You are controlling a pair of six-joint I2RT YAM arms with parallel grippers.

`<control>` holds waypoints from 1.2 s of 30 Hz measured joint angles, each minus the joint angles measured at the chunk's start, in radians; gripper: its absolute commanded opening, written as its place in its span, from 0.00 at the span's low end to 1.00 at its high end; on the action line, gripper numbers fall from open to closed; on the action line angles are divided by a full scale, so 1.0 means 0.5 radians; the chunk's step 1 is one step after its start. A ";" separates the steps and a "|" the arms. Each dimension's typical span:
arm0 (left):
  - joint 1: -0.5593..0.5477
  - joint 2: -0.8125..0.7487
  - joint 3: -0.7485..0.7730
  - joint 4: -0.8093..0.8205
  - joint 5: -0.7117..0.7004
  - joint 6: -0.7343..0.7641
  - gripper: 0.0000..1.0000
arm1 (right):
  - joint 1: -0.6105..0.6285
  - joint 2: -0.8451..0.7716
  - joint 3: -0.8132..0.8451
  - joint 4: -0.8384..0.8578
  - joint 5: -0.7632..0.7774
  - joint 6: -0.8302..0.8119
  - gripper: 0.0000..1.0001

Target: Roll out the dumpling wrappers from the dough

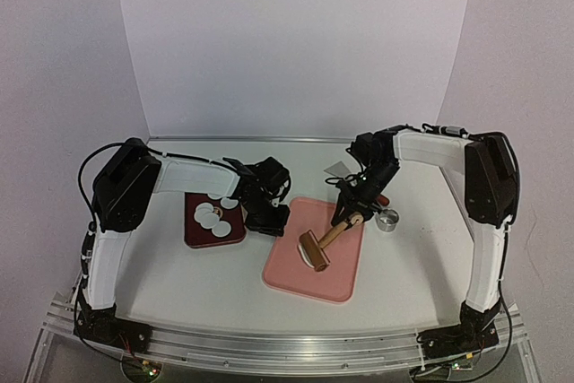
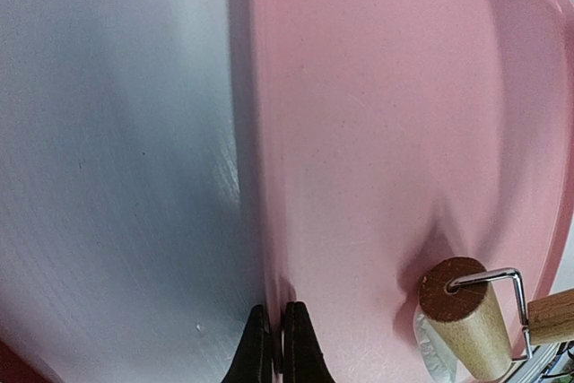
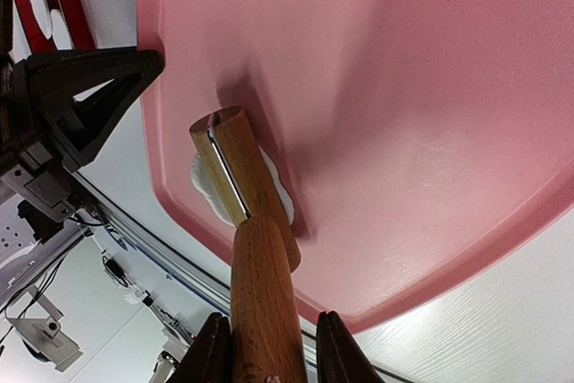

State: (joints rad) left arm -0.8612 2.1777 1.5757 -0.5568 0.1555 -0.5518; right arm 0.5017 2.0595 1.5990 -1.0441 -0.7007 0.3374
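1. Thin round white dumpling wrappers [image 1: 213, 214] sit on the dark red tray [image 1: 193, 238], at the table's left.
2. Left gripper [image 2: 278, 340] is pinched shut on the pink cutting board [image 1: 336, 271]'s left edge. I'd keep the board pinned there.
3. Right gripper [image 3: 269, 347] clamps the wooden roller [image 3: 242, 177]'s handle, with the soft white dough [image 3: 204, 187] under the drum, toward the board's left edge. Go for even pressure and short strokes.

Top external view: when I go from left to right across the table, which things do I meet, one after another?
First the dark red tray holding the wrappers → left gripper, shut → pink board → small metal ring. The rolling pin lies on the board, so it gets no place of its own.
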 measured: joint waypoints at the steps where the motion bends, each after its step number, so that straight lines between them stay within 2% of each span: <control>1: 0.000 0.000 0.000 0.000 0.000 0.000 0.00 | 0.002 0.000 0.000 0.001 0.000 0.000 0.00; 14: 0.000 -0.012 -0.033 0.037 -0.001 -0.017 0.00 | 0.205 0.086 0.107 0.026 0.008 0.011 0.00; 20: 0.000 -0.018 -0.042 0.048 -0.003 -0.042 0.00 | 0.154 0.047 0.084 0.025 0.009 0.017 0.00; 28: 0.000 -0.018 -0.042 0.049 -0.004 -0.049 0.00 | -0.032 -0.005 0.017 -0.052 0.017 0.000 0.00; 36: 0.000 -0.018 -0.041 0.049 -0.003 -0.051 0.00 | 0.047 0.065 0.105 -0.102 0.035 -0.008 0.00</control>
State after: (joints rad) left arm -0.8612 2.1685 1.5551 -0.5323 0.1539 -0.5772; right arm 0.5251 2.0918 1.6514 -1.0949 -0.6833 0.3333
